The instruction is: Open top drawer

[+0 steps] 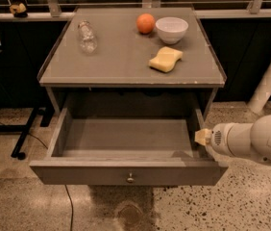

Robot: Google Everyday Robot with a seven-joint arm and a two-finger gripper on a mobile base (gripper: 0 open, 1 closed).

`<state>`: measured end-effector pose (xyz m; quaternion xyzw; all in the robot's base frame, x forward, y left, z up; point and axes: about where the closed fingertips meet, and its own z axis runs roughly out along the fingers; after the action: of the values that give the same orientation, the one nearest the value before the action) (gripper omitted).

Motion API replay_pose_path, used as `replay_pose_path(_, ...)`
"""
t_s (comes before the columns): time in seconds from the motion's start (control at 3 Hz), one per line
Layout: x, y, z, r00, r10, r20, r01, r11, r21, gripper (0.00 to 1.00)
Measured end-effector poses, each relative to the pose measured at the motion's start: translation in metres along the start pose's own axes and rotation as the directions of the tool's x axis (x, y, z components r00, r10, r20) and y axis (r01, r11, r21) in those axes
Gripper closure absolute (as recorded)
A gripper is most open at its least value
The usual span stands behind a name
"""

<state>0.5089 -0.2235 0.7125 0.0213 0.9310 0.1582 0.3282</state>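
Observation:
The top drawer of the grey cabinet is pulled far out toward me, and its inside shows bare grey. A small round metal knob sits at the centre of its flat front. My white arm reaches in from the right, and the gripper at its tip is raised above the drawer's right side wall, near the front corner. Only a small pale tip of the gripper shows.
On the cabinet top lie a clear plastic bottle, an orange, a white bowl and a yellow sponge. A white post stands at the right. A black stand foot and cable lie on the speckled floor at the left.

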Motion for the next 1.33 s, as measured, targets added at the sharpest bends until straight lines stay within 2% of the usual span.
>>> replay_pose_path(0.33,-0.0006,-0.0001,-0.0008,1.0,0.001,0.003,-0.001,1.0,0.0,0.81)
replay_pose_path(1.33,-0.0006,-0.0001,-0.0008,1.0,0.001,0.003,-0.001,1.0,0.0,0.12)
